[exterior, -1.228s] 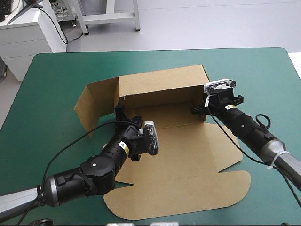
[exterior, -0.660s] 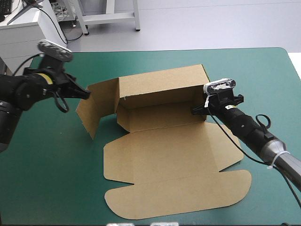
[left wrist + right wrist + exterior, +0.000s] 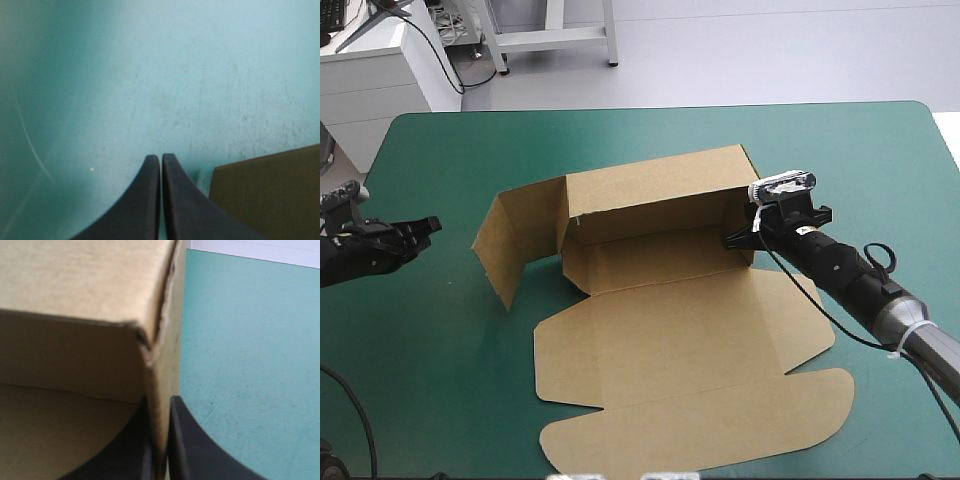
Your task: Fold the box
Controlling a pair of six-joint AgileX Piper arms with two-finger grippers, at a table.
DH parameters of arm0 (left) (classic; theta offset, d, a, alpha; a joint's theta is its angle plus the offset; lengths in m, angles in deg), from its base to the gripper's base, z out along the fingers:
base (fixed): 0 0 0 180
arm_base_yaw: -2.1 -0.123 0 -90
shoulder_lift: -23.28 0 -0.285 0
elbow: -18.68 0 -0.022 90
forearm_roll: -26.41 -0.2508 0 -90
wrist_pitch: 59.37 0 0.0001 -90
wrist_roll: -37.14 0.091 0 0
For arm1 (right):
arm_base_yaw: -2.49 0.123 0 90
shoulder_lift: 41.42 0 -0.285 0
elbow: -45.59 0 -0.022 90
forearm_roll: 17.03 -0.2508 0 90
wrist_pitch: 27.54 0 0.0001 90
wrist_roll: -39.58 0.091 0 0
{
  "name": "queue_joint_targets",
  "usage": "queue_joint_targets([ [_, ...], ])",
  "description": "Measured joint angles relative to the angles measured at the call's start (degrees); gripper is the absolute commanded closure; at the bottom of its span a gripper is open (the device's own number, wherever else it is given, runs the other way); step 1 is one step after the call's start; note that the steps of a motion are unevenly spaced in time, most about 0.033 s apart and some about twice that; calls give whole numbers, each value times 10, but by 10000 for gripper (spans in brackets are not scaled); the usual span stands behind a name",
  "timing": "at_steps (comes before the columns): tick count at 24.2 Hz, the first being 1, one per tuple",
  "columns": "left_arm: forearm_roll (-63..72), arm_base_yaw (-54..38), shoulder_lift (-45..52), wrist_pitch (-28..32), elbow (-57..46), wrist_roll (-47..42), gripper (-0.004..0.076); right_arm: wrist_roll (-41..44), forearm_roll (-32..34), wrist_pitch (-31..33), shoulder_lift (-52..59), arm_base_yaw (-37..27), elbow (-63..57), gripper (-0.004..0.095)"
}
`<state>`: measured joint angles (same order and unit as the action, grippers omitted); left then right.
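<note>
The brown box (image 3: 650, 195) lies mid-table with its rear wall upright, a side flap (image 3: 510, 240) swung out to the left, and the lid panel (image 3: 690, 400) flat toward the near edge. My right gripper (image 3: 738, 238) is at the box's right end, shut on the raised end wall. In the right wrist view its two fingers clamp that board (image 3: 100, 295), one on each side, with the gripper (image 3: 160, 402) all but closed. My left gripper (image 3: 432, 226) hovers at the table's left side, well clear of the flap, shut and holding nothing (image 3: 161, 159). A corner of board (image 3: 270, 195) shows beside it.
Bare teal-green cover (image 3: 430, 330) stretches left of the box and along the far edge (image 3: 650, 125). A white cabinet (image 3: 370, 70) stands beyond the table's far left corner.
My left arm left the box's middle, swung to the far left, then dropped lower near the table's left edge. The box shifted slightly left. The right gripper kept its hold.
</note>
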<state>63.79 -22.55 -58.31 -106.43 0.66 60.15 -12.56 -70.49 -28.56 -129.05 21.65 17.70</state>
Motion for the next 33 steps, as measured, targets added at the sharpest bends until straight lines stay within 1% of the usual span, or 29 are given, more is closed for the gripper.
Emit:
queue_joint_targets([
  [6, 14, -2, 0, 28, -47, -2, 732, 42, 1, 56, 0, 0, 4, 919],
  [8, 21, -2, 0, 41, -49, -2, 732, 62, 8, 87, 0, 0, 18, 919],
  [9, 26, -2, 0, 48, -49, -2, 732, 83, 17, 119, 0, -6, 40, 904],
  [10, 27, -2, 0, 52, -50, -2, 732, 120, 36, 169, 0, -19, 67, 904],
  [12, 28, -2, 0, 52, -50, -2, 732, 176, 76, 217, 0, -37, 102, 904],
  [14, 28, -2, 0, 55, -50, -2, 732, 261, 137, 271, 0, -57, 138, 905],
  [17, 33, -2, 0, 65, -50, -3, 732, 366, 244, 346, 0, -73, 191, 905],
  [18, 40, -2, 0, 73, -50, -3, 732, 423, 305, 400, 0, -74, 227, 906],
  [19, 43, -2, 0, 79, -50, -3, 732, 465, 347, 456, 0, -74, 260, 906],
  [20, 43, -2, 0, 81, -50, -3, 732, 478, 360, 482, 0, -75, 277, 906],
  [21, 45, -2, 0, 83, -50, -3, 732, 493, 372, 524, 0, -75, 306, 906],
  [22, 45, -2, 0, 85, -50, -3, 732, 497, 373, 545, 0, -75, 318, 905],
  [23, 46, -2, 0, 86, -50, -3, 732, 502, 369, 588, 0, -75, 330, 905],
  [24, 46, -2, 0, 87, -50, -3, 732, 503, 368, 605, 0, -75, 331, 905],
  [25, 47, -2, 0, 87, -50, -3, 732, 504, 368, 648, 0, -75, 332, 905],
  [27, 48, -2, 0, 87, -50, -3, 732, 510, 377, 684, -1, -75, 332, 906],
  [29, 49, -2, 0, 86, -50, -3, 732, 514, 388, 711, -5, -73, 332, 906],
  [33, 57, -2, 0, 81, -50, -3, 732, 538, 432, 709, -16, -47, 309, 907],
])
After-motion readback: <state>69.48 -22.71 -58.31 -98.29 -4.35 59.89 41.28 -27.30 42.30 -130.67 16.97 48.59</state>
